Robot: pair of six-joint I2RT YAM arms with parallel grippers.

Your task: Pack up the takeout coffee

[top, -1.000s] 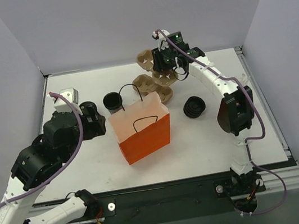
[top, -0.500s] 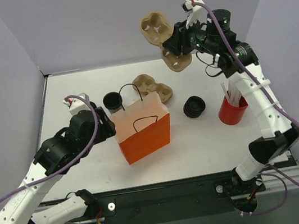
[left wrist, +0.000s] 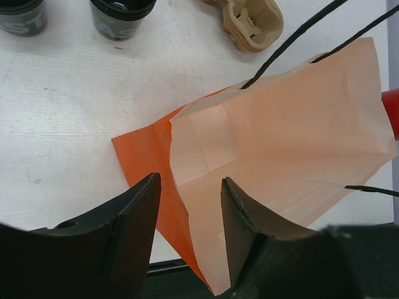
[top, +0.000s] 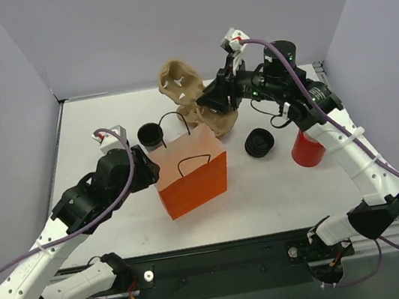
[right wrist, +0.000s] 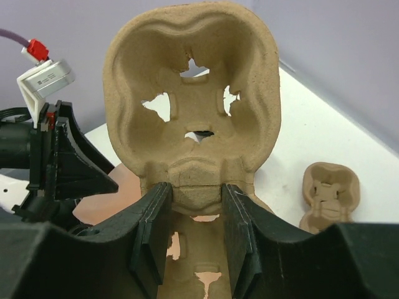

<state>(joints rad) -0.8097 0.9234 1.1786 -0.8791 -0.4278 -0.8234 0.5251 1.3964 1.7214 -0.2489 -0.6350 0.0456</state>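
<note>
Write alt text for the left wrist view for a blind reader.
The left gripper, jaws apart, straddles the near edge of an open orange paper bag with black handles; two black paper cups stand beyond on the white table.

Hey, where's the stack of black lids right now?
In the top view, the stack of black lids sits on the table right of centre, between the orange bag and the red cup.

White table [top: 282,189]; pale lilac walls [top: 128,32]
</note>
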